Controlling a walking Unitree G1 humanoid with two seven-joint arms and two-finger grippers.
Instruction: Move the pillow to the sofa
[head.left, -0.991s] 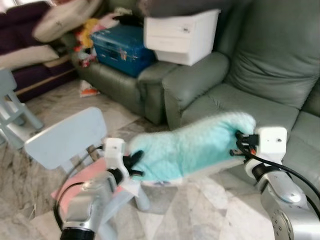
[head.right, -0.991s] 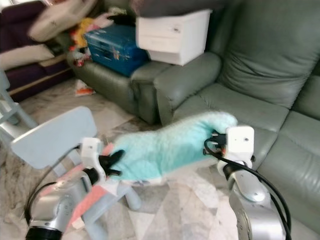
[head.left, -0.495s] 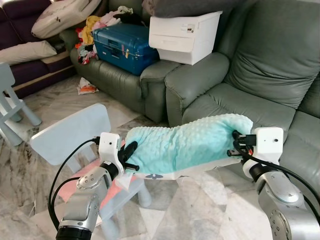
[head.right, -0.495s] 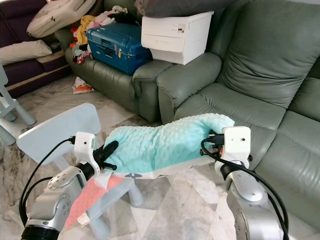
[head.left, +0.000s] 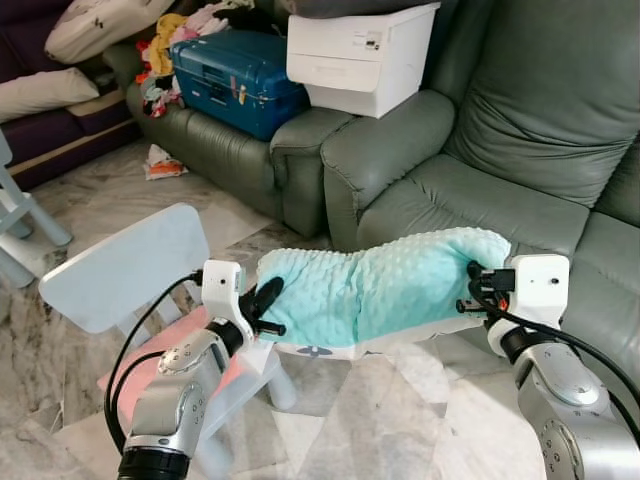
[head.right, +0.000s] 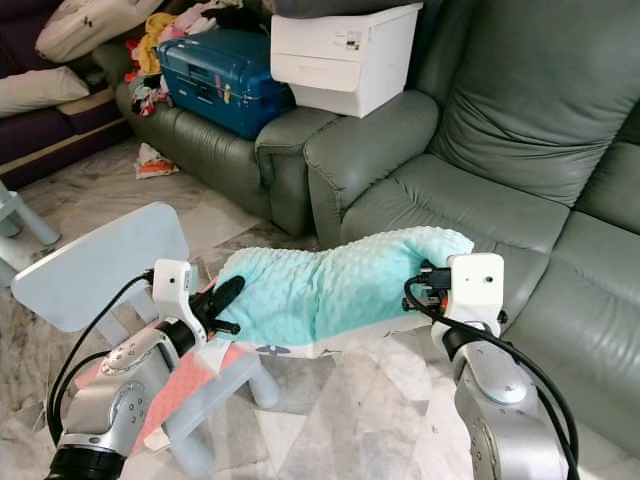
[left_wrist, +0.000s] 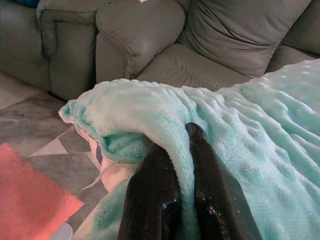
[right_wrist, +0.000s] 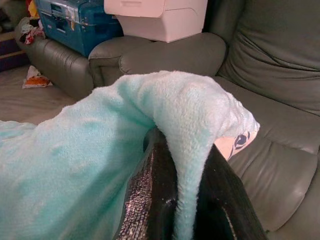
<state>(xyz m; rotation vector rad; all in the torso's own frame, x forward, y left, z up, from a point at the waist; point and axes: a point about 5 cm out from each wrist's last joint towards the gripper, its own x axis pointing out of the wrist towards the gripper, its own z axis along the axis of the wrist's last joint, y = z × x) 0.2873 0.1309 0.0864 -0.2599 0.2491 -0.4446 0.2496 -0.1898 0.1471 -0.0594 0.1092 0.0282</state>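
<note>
Both grippers are clamped on the pillow: the left gripper pinches a fold at its left end, the right gripper pinches a fold at its right end, each pair of black fingers closed with mint fabric squeezed between them. So held, the pillow hangs in the air between the two arms, its long axis running left to right across the robot's front, sagging a little in the middle. It hangs just short of the grey-green sofa, whose seat cushion lies straight beyond it on the far side and slightly lower than its right end. My reading is that the coming move is a turn of the robot's body to the right, toward the sofa, with both arms held still; the right arm is the nearer to the seat. Near left, under the left arm, stands a pale blue child's chair with a pink seat. Further left on the sofa sit a blue suitcase and a white storage box; the box bears a small label, too small to read
</note>
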